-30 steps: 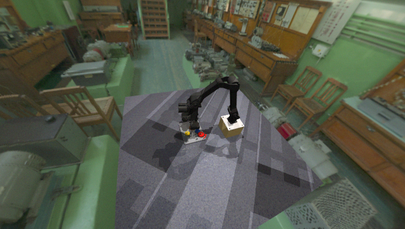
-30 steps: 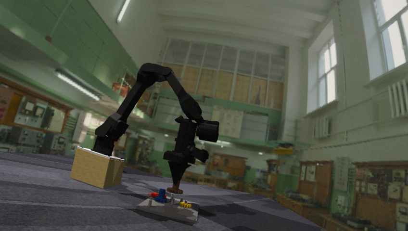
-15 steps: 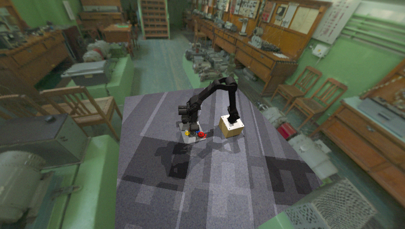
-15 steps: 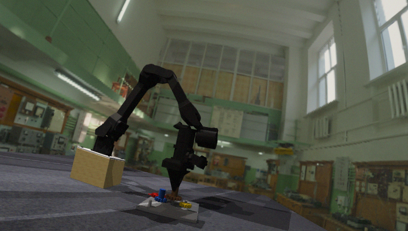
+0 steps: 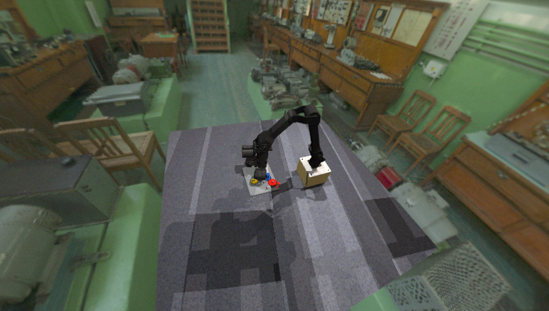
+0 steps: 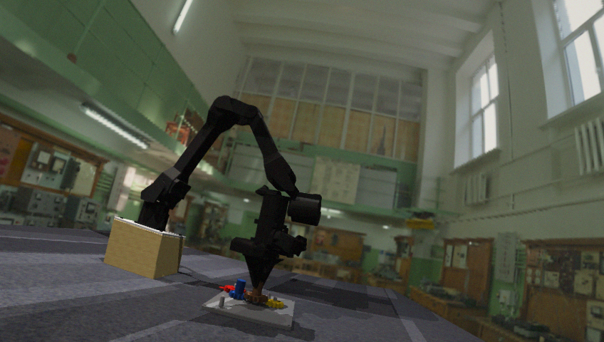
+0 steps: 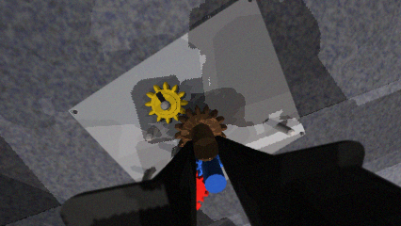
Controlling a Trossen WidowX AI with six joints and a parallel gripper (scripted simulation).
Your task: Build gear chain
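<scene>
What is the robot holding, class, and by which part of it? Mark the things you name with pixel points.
The brown gear [image 6: 255, 298] [image 7: 200, 123], held by the upright brown post [image 7: 205, 146] at its centre.

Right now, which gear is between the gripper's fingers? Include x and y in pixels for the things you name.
The brown gear [image 6: 256, 298] [image 7: 200, 123], its post pinched by the gripper [image 6: 257, 289] [image 7: 204, 143]; the blue, red and yellow gears sit outside the fingers.
</scene>
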